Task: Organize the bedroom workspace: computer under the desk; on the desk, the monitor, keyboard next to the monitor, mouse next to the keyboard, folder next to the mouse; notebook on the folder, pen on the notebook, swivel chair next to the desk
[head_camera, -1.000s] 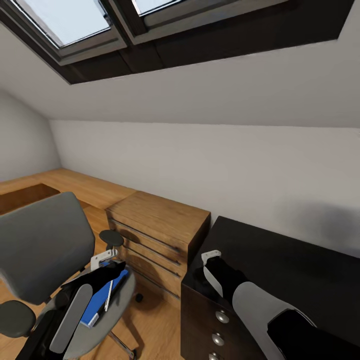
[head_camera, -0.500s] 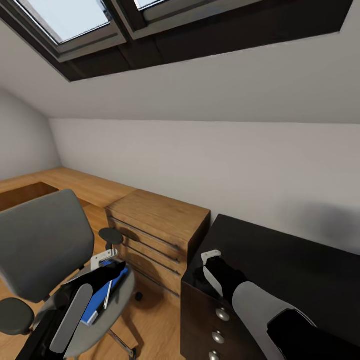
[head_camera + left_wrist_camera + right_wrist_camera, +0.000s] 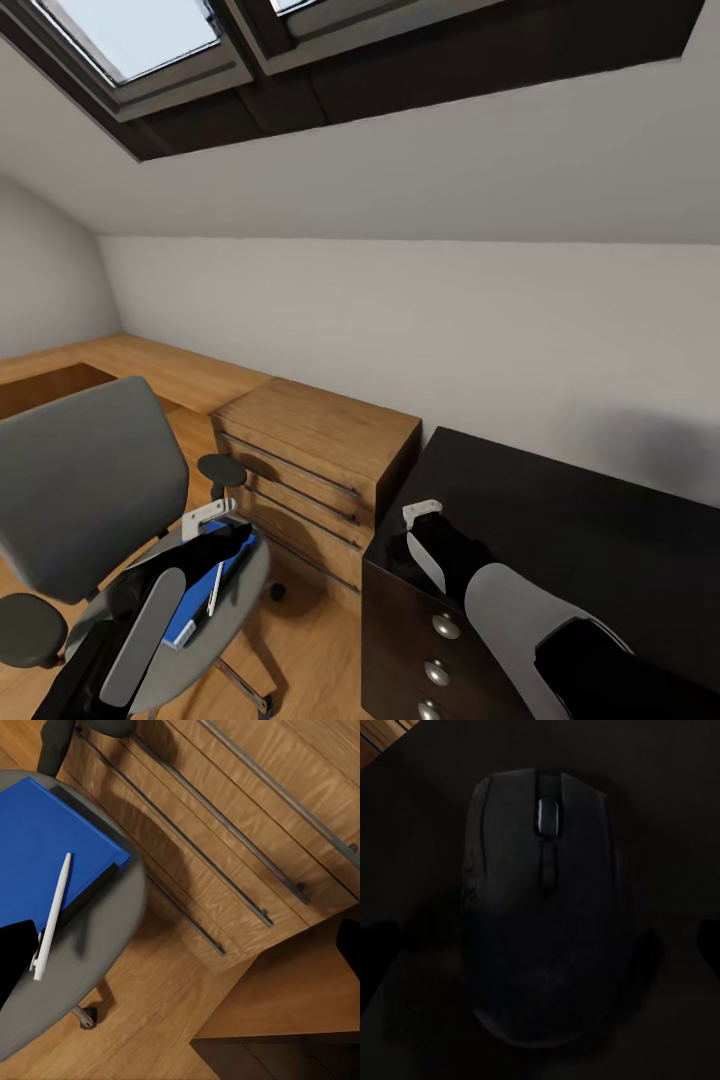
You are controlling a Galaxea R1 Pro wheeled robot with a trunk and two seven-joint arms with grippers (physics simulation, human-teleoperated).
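On the seat of the swivel chair (image 3: 85, 480) at the lower left of the head view, we see the folder (image 3: 41, 847) lying flat, bright blue with a black spine, and the pen (image 3: 52, 915) resting across it, slim and white, one end reaching past the folder's edge onto the grey seat. Our left gripper (image 3: 205, 517) hangs just above the folder, near the chair's black armrest (image 3: 222, 468); whether its fingers are apart or together we cannot tell, since only its white tip shows past the dark arm. Behind the chair stands a wooden drawer chest (image 3: 320, 450) with long thin handles, and beside that a dark cabinet (image 3: 560, 540) with round knobs on its front. Our right gripper (image 3: 420, 512) is low over the near corner of the cabinet's top. In the right wrist view the mouse (image 3: 547, 907) sits directly below, black on the black surface (the picture is very dim, so its outline is faint), and it seems to lie free, though we cannot tell how the right fingers stand. Above, a sloped white wall meets a dark-framed skylight (image 3: 150, 45).
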